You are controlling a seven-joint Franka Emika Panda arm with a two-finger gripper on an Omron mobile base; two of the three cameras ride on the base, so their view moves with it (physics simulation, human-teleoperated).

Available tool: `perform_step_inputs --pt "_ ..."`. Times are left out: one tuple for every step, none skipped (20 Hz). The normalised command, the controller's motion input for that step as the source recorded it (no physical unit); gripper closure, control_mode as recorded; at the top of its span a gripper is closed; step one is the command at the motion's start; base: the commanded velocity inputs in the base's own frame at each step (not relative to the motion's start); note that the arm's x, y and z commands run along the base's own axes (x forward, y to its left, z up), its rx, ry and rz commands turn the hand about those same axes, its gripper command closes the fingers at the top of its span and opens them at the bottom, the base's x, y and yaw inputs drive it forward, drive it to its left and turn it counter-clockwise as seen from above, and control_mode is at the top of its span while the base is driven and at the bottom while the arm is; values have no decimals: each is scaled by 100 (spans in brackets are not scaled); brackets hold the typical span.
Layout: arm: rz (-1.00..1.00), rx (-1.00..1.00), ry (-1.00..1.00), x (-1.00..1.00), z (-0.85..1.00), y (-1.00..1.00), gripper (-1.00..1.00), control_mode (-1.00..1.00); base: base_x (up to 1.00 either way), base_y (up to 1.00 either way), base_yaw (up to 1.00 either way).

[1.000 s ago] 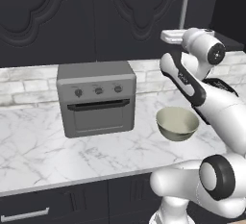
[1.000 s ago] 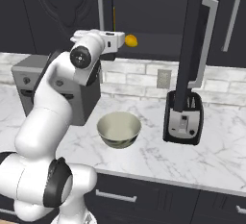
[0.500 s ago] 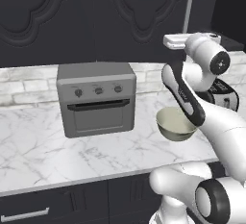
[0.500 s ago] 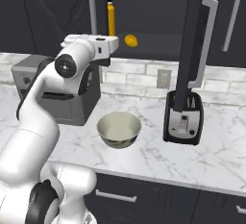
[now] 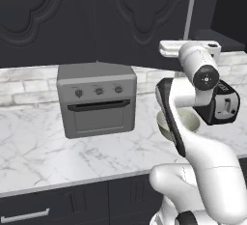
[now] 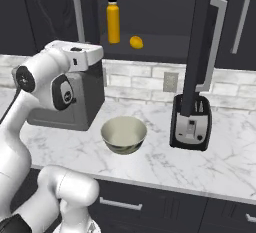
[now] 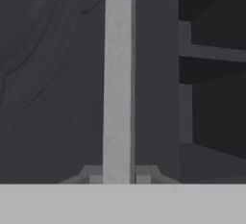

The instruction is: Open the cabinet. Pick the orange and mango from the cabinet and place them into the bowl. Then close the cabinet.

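Cabinet [image 6: 150, 12] up on the wall above the worktop [image 6: 150, 162], standing open: right door [image 6: 200, 42] swung out edge-on toward the camera, its long silver bar handle [image 6: 214, 42] facing forward; left door [image 6: 55, 7] swung partway out with its own bar handle [image 6: 77, 14] in plain sight. Inside, on the lower shelf, mango [image 6: 136, 42] sitting just beside a tall yellow-orange bottle [image 6: 113, 21] with a dark cap, to the bottle's right, not touching. Orange not made out anywhere.

Bowl [image 6: 124, 134] on the marble worktop below the open cabinet, nothing in it, between the grey toaster oven [image 5: 96, 98] and the black toaster [image 6: 190, 122]. Same bowl [image 5: 190, 120] partly behind the arm in the left base view.

From the hand camera, silver handle [image 7: 117, 79] running straight up the middle of a dark door panel, very near; dark cabinet interior with a shelf edge to the right.

Claw state: cannot tell. Fingertips not made out against the handle; white hand raised at the level of the cabinet's lower edge, by the left door.
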Motion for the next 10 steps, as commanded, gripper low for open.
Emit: perform_step_inputs --pt "-18 0 0 -94 37 39 100 -100 0 0 0" --pt "-18 0 0 -94 37 41 100 -100 0 0 0" --pt "-18 0 0 -96 35 41 100 -100 0 0 0" --pt "-19 0 0 -96 35 41 100 -100 0 0 0" --pt "-19 0 0 -96 36 41 100 -100 0 0 0" --pt "-19 0 0 -96 35 42 100 -100 0 0 0" --pt "-19 0 0 -94 34 44 100 -100 0 0 0" --pt "-18 0 1 -92 33 44 100 -100 0 0 0" --pt "-18 0 1 -92 34 47 100 -100 0 0 0" --pt "-18 0 3 -85 34 52 100 -100 0 0 0"
